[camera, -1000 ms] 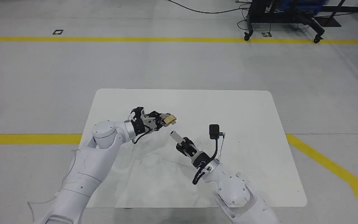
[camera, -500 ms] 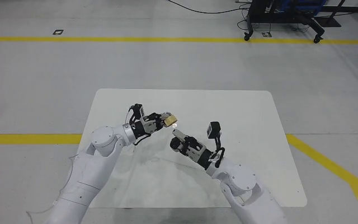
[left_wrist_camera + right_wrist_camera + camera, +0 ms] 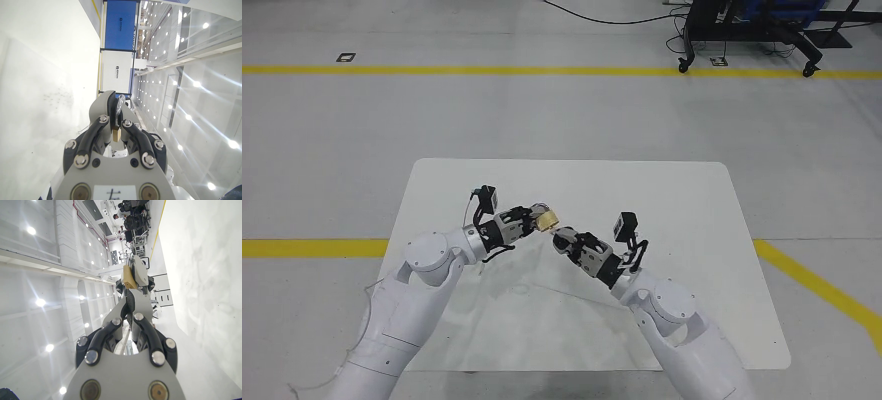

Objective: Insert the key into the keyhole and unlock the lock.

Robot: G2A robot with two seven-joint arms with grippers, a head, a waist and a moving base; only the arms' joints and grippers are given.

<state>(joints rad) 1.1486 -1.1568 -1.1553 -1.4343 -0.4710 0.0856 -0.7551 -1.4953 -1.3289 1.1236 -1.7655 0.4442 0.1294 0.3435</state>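
The left gripper is pinched tight on the one padlock. Its silver shackle sits between the ribbed pads and its brass body is edge-on behind them. On the gripper's base plate is one white label with a single dark character.

The right gripper has its fingers pressed together, tips right at the brass end of the padlock. Whether they touch cannot be told, nor whether a key lies between the pads.

From above, the padlock is held over the single white table, at about 11 o'clock from the table's middle. The right gripper is just beside it at 5 o'clock. The left arm comes in from 8 o'clock and the right arm from 4 o'clock.

In the left wrist view, two upright panels stand behind the gripper, one blue and one white, each bearing a line of print.

On the floor, one yellow line runs past the table at 12 o'clock. One dark cart stands at 1 o'clock.
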